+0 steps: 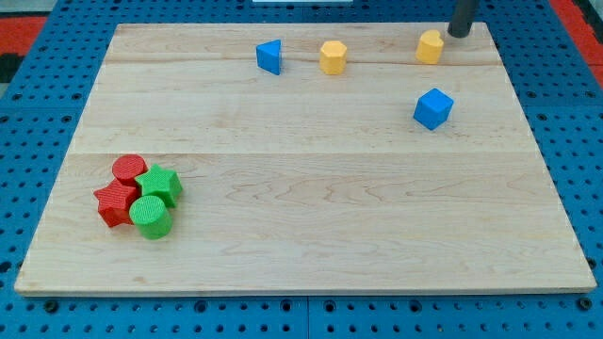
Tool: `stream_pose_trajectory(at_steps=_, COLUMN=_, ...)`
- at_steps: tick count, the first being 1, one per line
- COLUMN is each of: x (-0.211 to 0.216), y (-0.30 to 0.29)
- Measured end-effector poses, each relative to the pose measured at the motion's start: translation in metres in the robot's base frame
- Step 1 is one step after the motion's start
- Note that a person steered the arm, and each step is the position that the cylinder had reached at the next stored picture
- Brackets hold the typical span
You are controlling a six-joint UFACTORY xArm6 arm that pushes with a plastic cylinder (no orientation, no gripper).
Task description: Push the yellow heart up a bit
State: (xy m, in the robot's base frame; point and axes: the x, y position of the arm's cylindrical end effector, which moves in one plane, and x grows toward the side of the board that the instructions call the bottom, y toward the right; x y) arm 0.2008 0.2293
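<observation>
Yellow heart [431, 46] just left of and slightly below my tip [459, 35], near the board's [311, 235] top edge. No jaws here, only a rod. Approach step, by my judgement: next, round beneath heart, then push upward.

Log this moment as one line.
my tip: top right, just right of yellow heart | contact: cannot tell | push: not evident

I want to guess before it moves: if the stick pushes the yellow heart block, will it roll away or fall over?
Probably neither. The yellow heart looks squat and flat-bottomed, so it should slide, not roll or tip. The wooden board looks smooth, so it may glide easily. My tip sits at its upper right, so an off-centre nudge might spin it.
</observation>
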Motion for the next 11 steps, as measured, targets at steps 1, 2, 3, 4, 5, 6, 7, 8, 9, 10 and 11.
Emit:
stream_pose_trajectory(at_steps=1, x=0.001, y=-0.036)
stream_pose_trajectory(at_steps=2, x=0.027, y=-0.038)
stream_pose_trajectory(at_steps=3, x=0.053, y=-0.038)
stream_pose_trajectory(at_steps=4, x=0.053, y=0.003)
stream_pose_trajectory(at_steps=5, x=0.087, y=0.021)
stream_pose_trajectory(at_steps=6, x=0.114, y=-0.002)
stream_pose_trajectory(at_steps=7, x=0.122, y=-0.049)
stream_pose_trajectory(at_steps=8, x=0.126, y=-0.061)
stream_pose_trajectory(at_steps=9, x=0.12, y=-0.061)
stream_pose_trajectory(at_steps=10, x=0.104, y=-0.061)
stream_pose_trajectory(at_steps=11, x=0.1, y=-0.061)
